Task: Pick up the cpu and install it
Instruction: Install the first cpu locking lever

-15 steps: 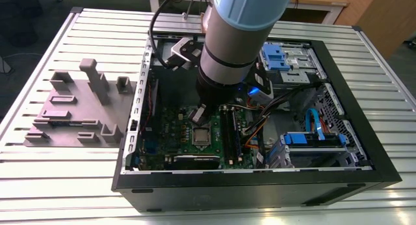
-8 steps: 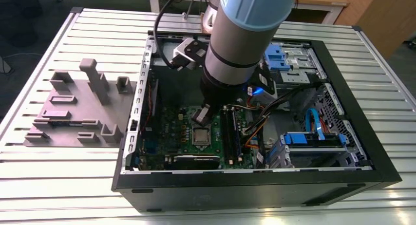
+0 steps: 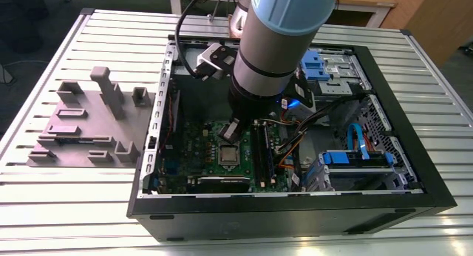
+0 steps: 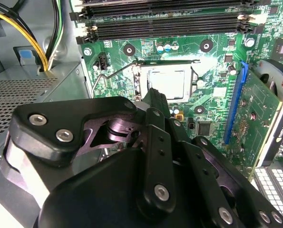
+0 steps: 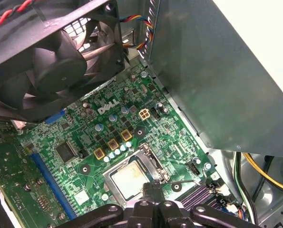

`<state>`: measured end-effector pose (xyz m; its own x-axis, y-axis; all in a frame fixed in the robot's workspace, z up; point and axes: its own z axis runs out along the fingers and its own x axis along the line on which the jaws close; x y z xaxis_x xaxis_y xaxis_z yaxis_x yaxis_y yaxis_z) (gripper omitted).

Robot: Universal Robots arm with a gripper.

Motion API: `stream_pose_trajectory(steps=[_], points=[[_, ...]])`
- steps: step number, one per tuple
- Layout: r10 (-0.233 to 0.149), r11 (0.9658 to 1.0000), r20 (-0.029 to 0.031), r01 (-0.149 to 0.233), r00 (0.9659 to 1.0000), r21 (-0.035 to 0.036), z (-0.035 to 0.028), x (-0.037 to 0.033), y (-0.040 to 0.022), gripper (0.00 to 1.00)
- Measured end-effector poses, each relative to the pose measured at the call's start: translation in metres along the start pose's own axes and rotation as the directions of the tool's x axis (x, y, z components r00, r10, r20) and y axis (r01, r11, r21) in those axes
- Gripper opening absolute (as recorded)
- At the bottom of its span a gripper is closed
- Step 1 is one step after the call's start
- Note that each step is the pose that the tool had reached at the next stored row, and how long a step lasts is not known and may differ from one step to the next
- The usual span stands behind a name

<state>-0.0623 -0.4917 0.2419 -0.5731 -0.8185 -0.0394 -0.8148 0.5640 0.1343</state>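
Second wrist view: I see the small square silver-grey cpu (image 4: 166,83) already lying in its socket on the green motherboard (image 4: 217,66), with the thin wire lever (image 4: 113,75) raised beside it. My black gripper (image 4: 154,97) hovers just above with its fingers pressed together, holding nothing. I judge placement done and locking the socket left.

My exterior view looks down from high and far onto the open case (image 3: 296,206). Both wrist views sit close behind the end effector (image 5: 153,187), sharing the socket (image 4: 166,83) beyond its tips.
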Motion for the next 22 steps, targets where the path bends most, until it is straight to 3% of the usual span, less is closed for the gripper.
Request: stream_pose_trajectory(steps=[9,15,22], points=[[0.0,1.0,-0.0001,0.0,1.0,0.0,-0.0003,-0.0036,-0.0031,0.1],[0.0,1.0,-0.0001,0.0,1.0,0.0,-0.0007,-0.012,-0.0082,0.1],[-0.002,1.0,-0.0004,0.002,1.0,0.0,0.0,-0.0246,-0.0072,0.1]])
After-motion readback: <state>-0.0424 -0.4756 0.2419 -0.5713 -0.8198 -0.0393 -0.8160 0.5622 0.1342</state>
